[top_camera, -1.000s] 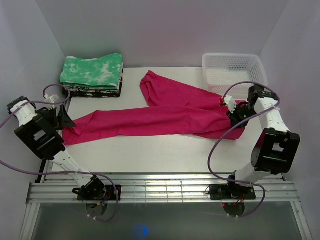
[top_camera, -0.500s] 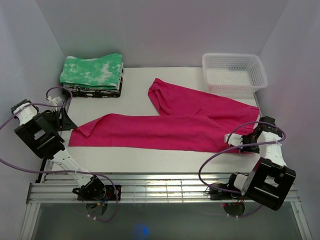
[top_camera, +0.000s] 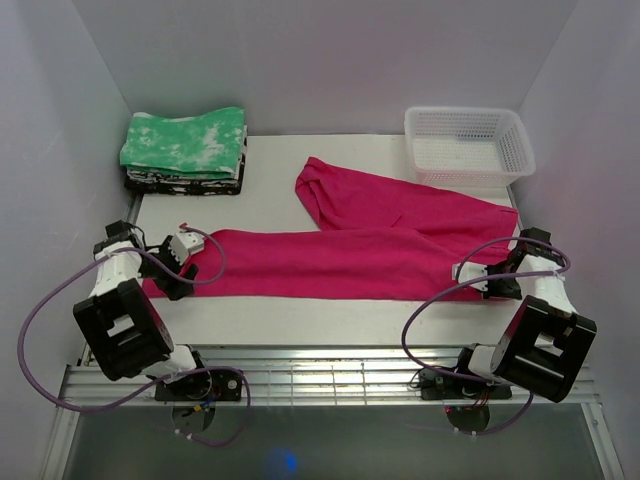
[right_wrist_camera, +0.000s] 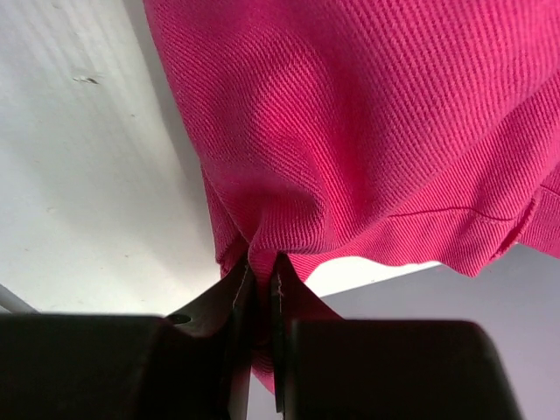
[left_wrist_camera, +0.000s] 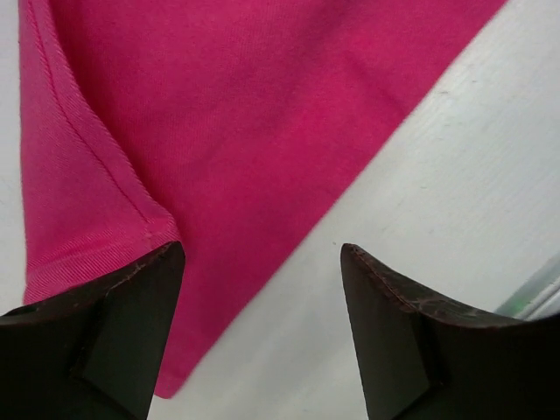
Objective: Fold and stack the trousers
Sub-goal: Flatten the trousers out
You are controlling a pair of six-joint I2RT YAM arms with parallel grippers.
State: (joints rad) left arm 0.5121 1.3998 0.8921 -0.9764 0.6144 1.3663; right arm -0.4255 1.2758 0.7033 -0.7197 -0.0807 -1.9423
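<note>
The magenta-pink trousers (top_camera: 340, 250) lie spread across the white table, one leg running left along the front, the other angled toward the back middle. My left gripper (top_camera: 190, 270) is open and empty over the left leg's hem end; the left wrist view shows the hem (left_wrist_camera: 96, 201) between and beyond the fingers (left_wrist_camera: 122, 332). My right gripper (top_camera: 478, 279) is shut on the trousers' waist end at the right edge; the right wrist view shows a pinch of pink cloth (right_wrist_camera: 350, 149) between its closed fingertips (right_wrist_camera: 261, 271).
A folded green-and-white mottled cloth (top_camera: 185, 140) lies on a dark stack at the back left. A white mesh basket (top_camera: 465, 145) stands at the back right. A metal rail (top_camera: 330, 375) runs along the near edge. White walls enclose the sides and back.
The left arm has swung in from the left wall to the left leg's hem. The right gripper has pulled the waist end toward the near right, and the trousers now lie flatter.
</note>
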